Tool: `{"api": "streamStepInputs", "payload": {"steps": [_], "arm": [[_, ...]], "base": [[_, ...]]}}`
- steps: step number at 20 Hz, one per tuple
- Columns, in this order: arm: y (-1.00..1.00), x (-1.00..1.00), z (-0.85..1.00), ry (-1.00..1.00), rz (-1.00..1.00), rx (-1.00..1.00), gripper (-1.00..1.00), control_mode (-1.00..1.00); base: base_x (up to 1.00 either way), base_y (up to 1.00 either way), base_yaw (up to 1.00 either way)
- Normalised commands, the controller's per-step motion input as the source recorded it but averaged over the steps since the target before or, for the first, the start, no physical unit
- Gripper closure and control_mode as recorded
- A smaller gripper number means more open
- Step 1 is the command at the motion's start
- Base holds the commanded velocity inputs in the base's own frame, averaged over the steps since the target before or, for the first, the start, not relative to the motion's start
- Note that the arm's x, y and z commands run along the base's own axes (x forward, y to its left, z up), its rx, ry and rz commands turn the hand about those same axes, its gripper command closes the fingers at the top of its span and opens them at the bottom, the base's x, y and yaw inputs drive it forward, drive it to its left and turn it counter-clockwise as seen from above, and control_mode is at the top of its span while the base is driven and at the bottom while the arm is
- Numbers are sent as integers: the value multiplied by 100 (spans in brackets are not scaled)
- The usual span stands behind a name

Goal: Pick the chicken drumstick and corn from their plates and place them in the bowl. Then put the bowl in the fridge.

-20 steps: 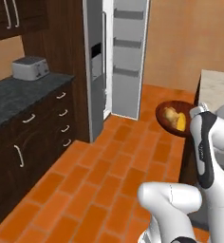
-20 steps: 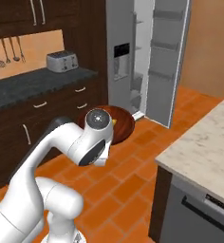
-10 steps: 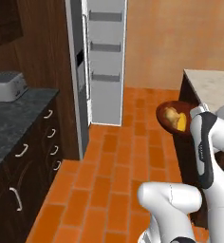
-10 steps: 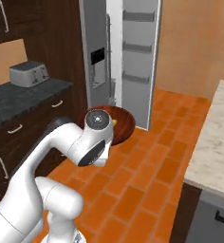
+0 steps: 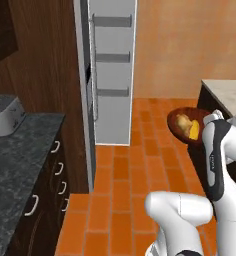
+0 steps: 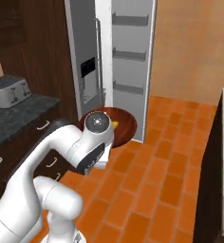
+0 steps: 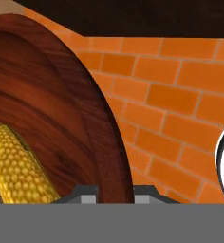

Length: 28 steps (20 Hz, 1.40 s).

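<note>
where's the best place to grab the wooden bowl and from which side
By the rim. The bowl is wide and shallow, so only its thin raised edge fits between two fingers. The hand view shows the gripper shut on the rim, pinching inner and outer wall from the side near the arm. That probably keeps the corn and chicken drumstick clear.

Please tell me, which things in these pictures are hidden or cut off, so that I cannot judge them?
- Gripper: in the hand view the grey band cuts off its fingers.
- Chicken drumstick: left base view, too small for detail.
- Bowl: right base view, the arm covers its near side.
- Fridge: left base view, top cut by the edge.
</note>
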Motion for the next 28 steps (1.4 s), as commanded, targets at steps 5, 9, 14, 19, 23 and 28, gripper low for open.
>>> {"api": "streamStepInputs", "payload": {"steps": [5,9,14,19,23,28], "arm": [[0,0,0,0,0,0,100,100],[0,0,0,0,0,0,100,100],[0,0,0,0,0,0,100,100],[0,0,0,0,0,0,100,100],[0,0,0,0,0,0,100,100],[0,0,0,0,0,0,100,100]], "base": [[100,-31,31],[100,-4,31],[97,-65,51],[70,-84,59],[28,-100,48],[57,-69,50]]}}
